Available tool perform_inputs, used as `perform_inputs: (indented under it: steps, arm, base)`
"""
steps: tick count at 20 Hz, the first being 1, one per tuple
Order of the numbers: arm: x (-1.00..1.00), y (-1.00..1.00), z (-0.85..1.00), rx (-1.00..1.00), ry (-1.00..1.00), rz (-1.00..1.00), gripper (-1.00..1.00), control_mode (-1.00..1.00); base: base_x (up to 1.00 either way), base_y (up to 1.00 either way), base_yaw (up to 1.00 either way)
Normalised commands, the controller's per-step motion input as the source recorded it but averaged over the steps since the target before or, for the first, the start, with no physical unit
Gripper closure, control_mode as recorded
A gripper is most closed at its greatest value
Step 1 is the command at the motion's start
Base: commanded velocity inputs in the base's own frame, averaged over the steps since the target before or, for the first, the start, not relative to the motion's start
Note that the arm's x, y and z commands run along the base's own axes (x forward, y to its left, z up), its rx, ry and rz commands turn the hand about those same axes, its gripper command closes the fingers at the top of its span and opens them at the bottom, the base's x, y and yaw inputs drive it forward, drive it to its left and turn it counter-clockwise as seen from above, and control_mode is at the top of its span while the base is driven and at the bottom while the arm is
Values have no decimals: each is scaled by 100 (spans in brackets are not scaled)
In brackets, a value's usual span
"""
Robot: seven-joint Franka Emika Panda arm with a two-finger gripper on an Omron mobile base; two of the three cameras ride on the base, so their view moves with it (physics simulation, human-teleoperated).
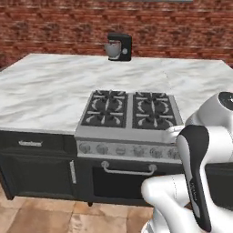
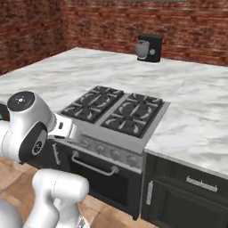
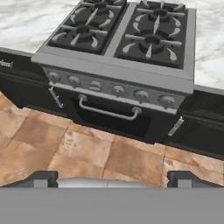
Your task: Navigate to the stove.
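Terracotta floor tiles (image 3: 87, 153) lie nearest, directly under the two-finger gripper (image 3: 112, 177), whose dark finger tips (image 3: 41, 178) stand wide apart with nothing between them. Ahead of the hand and well apart from it stands the wide silver-grey steel gas stove (image 1: 129, 119), set into a white marble counter (image 1: 41, 91) over dark cabinets: its oven door handle (image 3: 107, 111) first, then the front row of round knobs, then two black cast-iron grate sections. Farthest back, a black stand mixer (image 1: 119, 47) sits before a red brick wall (image 1: 54, 27).
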Motion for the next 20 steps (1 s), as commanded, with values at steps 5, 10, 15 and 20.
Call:
perform_inputs:
  steps: [5,10,15,20]
  arm:
    - [0,0,0,0,0,0,-100,100]
    - [0,0,0,0,0,0,-100,100]
    - [0,0,0,0,0,0,-100,100]
    - [0,0,0,0,0,0,-100,100]
  base:
    - [100,40,-46]
    - [100,50,-39]
    - [100,71,-41]
    - [100,73,-32]
